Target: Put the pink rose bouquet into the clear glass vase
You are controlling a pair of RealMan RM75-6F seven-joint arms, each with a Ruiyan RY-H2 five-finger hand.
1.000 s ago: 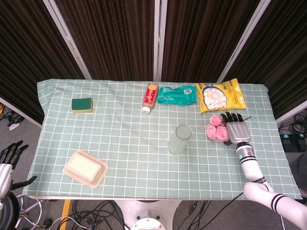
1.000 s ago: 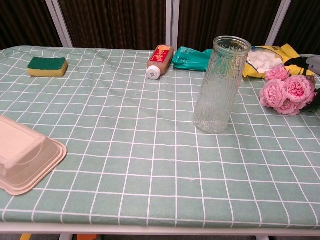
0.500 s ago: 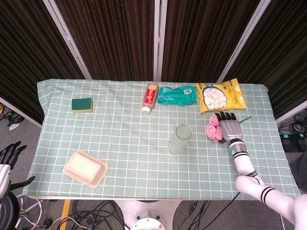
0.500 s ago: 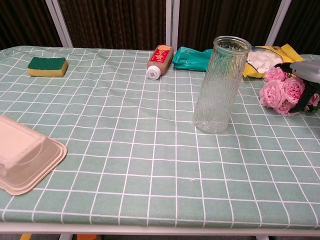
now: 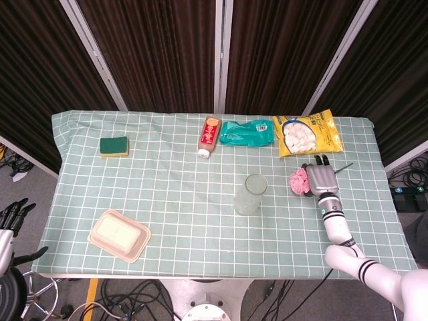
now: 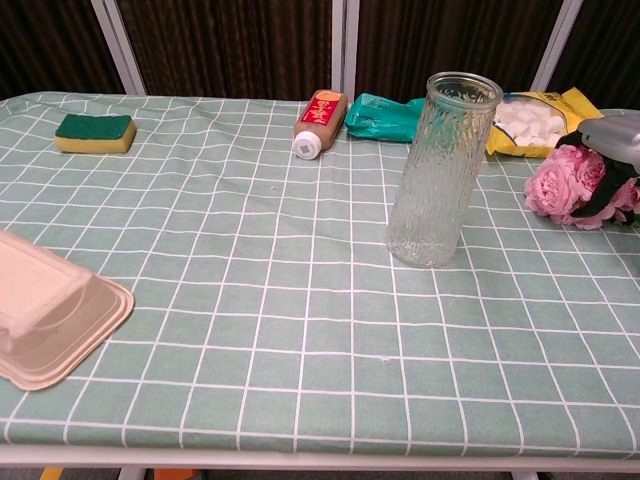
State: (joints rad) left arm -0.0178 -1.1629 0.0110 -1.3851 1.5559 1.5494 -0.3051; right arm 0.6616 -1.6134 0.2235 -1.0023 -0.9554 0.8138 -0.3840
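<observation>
The clear glass vase [image 5: 251, 194] [image 6: 440, 170] stands upright and empty, right of the table's middle. The pink rose bouquet [image 5: 298, 180] [image 6: 560, 185] lies to the vase's right, blooms pointing toward it. My right hand [image 5: 321, 179] [image 6: 612, 150] covers the bouquet just behind the blooms, its dark fingers wrapped around the stems. A green stem end sticks out past the hand in the head view. My left hand [image 5: 8, 224] hangs off the table's left front corner, fingers apart and holding nothing.
A yellow snack bag [image 5: 307, 134] lies just behind the bouquet, with a teal pack [image 5: 246, 132] and a lying sauce bottle [image 5: 210, 136] along the back. A green sponge [image 5: 114, 146] sits back left. A beige lidded container [image 5: 119, 234] sits front left.
My right hand slid left over the bouquet and closed its fingers around it. The blooms shifted and bunched under the hand. The left hand stayed put.
</observation>
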